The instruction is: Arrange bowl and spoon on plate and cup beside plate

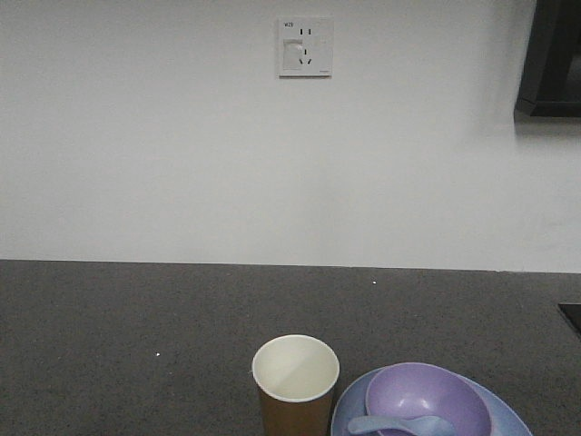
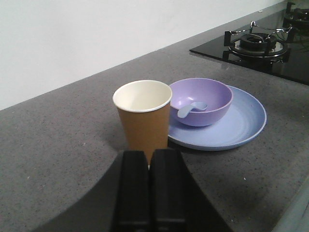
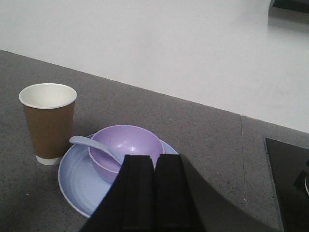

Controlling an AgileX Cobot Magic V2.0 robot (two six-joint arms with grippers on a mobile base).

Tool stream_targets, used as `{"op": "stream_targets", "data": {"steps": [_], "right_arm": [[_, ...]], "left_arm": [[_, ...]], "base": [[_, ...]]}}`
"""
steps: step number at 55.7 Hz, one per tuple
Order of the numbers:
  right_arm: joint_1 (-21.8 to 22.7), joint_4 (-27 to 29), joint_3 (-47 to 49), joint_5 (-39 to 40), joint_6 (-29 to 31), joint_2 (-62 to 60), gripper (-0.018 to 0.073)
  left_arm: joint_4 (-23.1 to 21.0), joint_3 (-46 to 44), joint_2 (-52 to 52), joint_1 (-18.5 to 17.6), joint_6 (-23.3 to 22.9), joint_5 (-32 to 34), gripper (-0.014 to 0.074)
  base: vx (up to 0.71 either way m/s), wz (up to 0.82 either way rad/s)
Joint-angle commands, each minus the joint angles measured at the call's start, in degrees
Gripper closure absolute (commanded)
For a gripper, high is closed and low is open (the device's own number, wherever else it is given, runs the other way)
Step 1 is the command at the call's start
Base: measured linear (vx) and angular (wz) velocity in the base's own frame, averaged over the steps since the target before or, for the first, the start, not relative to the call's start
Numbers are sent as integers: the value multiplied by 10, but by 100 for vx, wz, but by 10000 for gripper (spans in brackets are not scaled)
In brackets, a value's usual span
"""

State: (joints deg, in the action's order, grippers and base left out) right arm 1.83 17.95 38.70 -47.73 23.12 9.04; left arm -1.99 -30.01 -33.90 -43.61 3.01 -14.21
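From the front view, the cup (image 1: 295, 385) stands nearest, upright at the bottom edge, brown outside and white within. Just to the right of the cup sits the plate (image 1: 345, 411), its rim close against the cup's side; whether they touch I cannot tell. The bowl (image 1: 427, 397) rests on the plate, and the spoon (image 1: 399, 424) lies with its handle across the bowl's near rim. All of it stands on the dark speckled table (image 1: 136, 336). Far behind the cup, a wall socket (image 1: 305, 47) is set high on the white wall. Neither arm shows here.

In the left wrist view, the left claw (image 2: 149, 166) fills the bottom, its two black fingers (image 2: 134, 188) pressed together with nothing between them, just short of the cup (image 2: 143, 118). Behind the cup and to its right, the plate (image 2: 241, 123) carries the bowl (image 2: 200, 101). The spoon (image 2: 191, 108) lies inside the bowl, scoop down in the hollow. Well beyond the cup, at the far right corner, is a gas hob (image 2: 256, 43).

In the right wrist view, the right claw (image 3: 154, 169) is lowest, fingers (image 3: 169, 193) shut together and empty, hanging over the near edge of the plate (image 3: 77, 181). The bowl (image 3: 126, 147) sits on the plate to the right of the cup (image 3: 48, 121). The spoon (image 3: 94, 146) leans over the bowl's rim, handle pointing toward the cup.
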Motion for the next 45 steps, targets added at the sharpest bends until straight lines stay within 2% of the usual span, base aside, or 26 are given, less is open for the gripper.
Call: {"op": "stream_targets", "data": {"steps": [1, 7, 12, 20, 24, 31, 36, 45], "right_arm": [[0, 4, 13, 44, 3, 9, 568], [0, 4, 13, 44, 3, 9, 568], [0, 4, 13, 44, 3, 9, 568], [0, 4, 13, 44, 4, 9, 568], [0, 4, 13, 44, 4, 9, 568], [0, 4, 13, 44, 4, 9, 568], [0, 4, 13, 41, 4, 8, 568], [0, 4, 13, 41, 4, 10, 568]], "left_arm": [[-4, -12, 4, 0, -5, 80, 596], [-1, 25, 44, 43, 19, 123, 596], [-1, 82, 98, 126, 19, 149, 596], [-4, 195, 216, 260, -9, 154, 596], [-4, 243, 277, 300, -22, 155, 596], [-4, 301, 361, 336, -22, 156, 596], [1, 300, 345, 343, -20, 120, 596], [-5, 301, 341, 343, -21, 117, 596]], "base": [[0, 0], [0, 0], [0, 0], [0, 0], [0, 0], [0, 0], [0, 0], [0, 0]]}}
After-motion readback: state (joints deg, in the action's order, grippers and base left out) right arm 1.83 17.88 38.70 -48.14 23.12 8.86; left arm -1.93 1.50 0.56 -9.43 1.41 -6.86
